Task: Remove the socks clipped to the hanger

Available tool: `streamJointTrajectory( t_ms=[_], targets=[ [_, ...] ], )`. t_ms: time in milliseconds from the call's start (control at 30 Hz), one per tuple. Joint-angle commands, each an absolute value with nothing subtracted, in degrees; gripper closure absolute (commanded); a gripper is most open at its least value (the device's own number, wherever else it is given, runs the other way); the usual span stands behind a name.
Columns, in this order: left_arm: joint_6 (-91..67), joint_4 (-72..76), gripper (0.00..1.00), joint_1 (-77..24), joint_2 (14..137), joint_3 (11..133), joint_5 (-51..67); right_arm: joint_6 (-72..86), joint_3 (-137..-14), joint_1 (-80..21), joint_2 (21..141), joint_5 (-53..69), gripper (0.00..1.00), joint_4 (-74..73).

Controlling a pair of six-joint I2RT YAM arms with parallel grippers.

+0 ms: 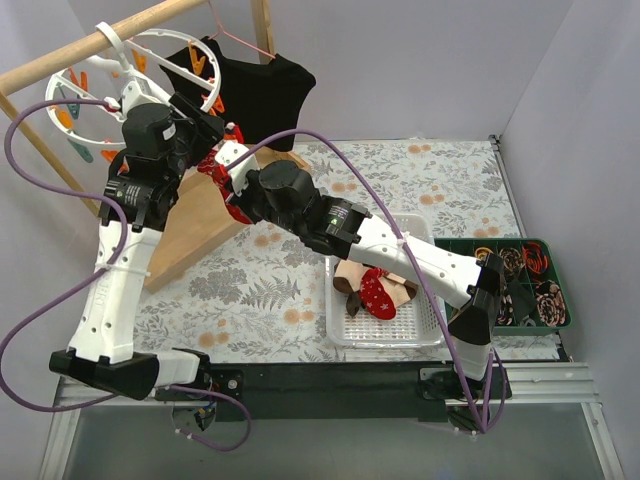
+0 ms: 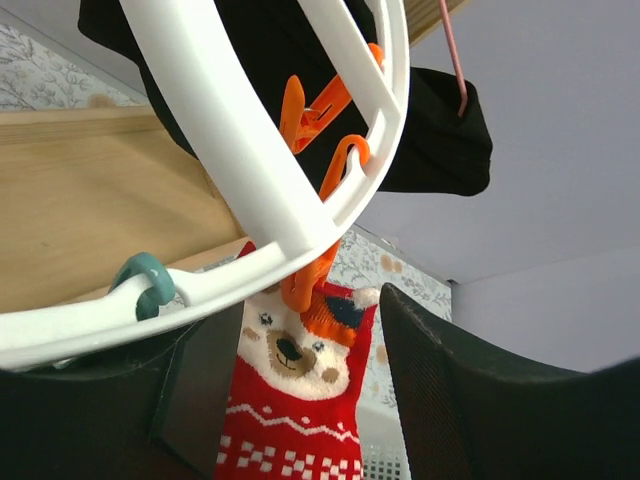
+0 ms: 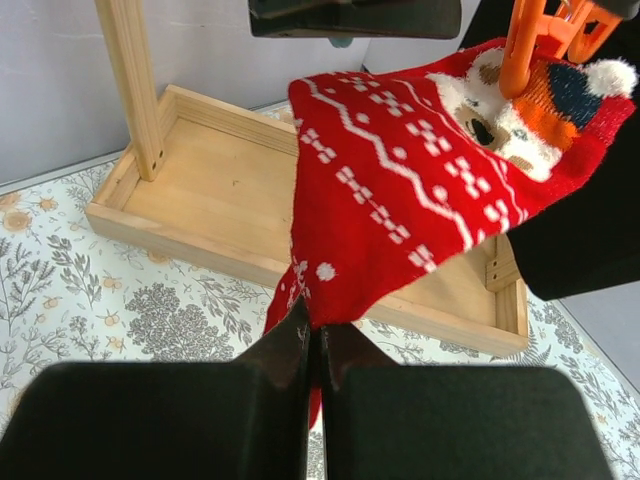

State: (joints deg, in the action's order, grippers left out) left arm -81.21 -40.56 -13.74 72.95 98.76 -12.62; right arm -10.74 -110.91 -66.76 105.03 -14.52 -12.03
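Right claw (image 3: 312, 328) tight on red sock (image 3: 400, 200)

Left arm (image 1: 112, 280): white shell links, black joint housings, black base block. Right arm (image 1: 400, 250): same white links and black motor housings, with a small green mark on one black housing near the wrist. Purple cable (image 1: 50, 300) loops beside the left arm. Second purple cable (image 1: 352, 163) runs along the right arm. Left end effector (image 2: 290, 400) and right end effector (image 3: 312, 345): plain matte black.
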Motion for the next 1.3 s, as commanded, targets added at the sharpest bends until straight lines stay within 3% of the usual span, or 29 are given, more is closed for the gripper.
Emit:
streamJointTrajectory(
  t_ms=[0, 767, 1100, 1267],
  targets=[
    [-79.6, -38.2, 0.46, -13.9, 74.9, 100.8, -15.9, -12.0, -113.6, -66.9, 103.6, -16.3, 0.99, -10.2],
    [-69.5, -31.4, 0.55, -14.0, 80.1, 100.5, -23.3, -12.1, -111.4, -66.1, 103.3, -15.9, 0.99, -8.9],
    [-68.6, -30.8, 0.51, -13.9, 76.2, 95.5, -22.2, -11.8, -110.8, -65.9, 103.1, -15.7, 0.99, -8.7],
    [-75.6, -37.7, 0.50, -14.0, 77.6, 98.3, -27.9, -12.6, -110.2, -65.9, 102.9, -15.6, 0.99, -8.5]
  ],
)
